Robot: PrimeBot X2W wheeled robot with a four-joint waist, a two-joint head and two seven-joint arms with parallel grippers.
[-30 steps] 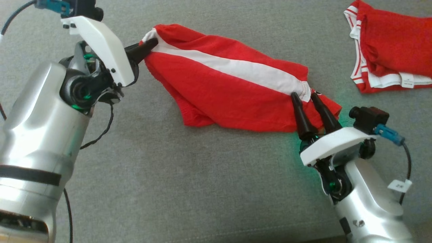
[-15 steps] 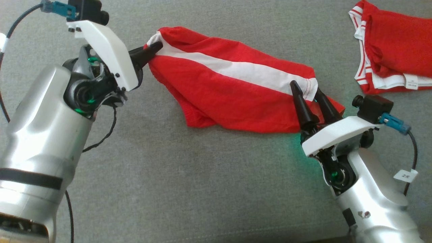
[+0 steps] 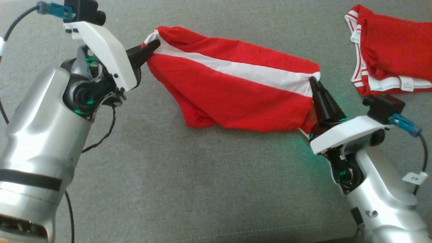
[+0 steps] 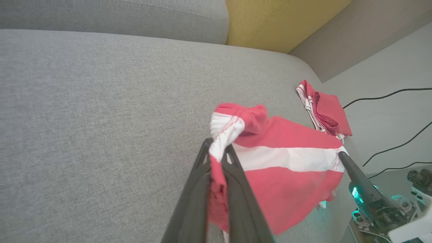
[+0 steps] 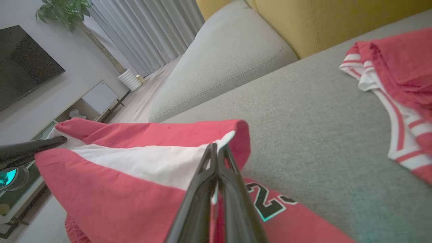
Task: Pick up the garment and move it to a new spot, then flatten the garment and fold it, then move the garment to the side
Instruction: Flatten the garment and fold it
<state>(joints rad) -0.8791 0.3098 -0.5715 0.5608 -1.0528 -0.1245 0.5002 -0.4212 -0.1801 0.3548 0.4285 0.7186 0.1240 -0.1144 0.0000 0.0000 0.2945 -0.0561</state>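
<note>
While taut between left pincer (image 3: 153, 45) and right pincer (image 3: 312, 81), both tight on corners: garment (image 3: 229, 94) over wide cushion (image 3: 189, 175).

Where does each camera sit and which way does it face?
Head view: on the head, looking down at the grey sofa seat; both forearms show, left hand and right hand each shut on the red and white garment.
Left wrist view: on the left wrist, facing along its own fingers toward the right hand.
Right wrist view: on the right wrist, facing along its own fingers toward the left hand.
All three show that garment and a second red garment.
</note>
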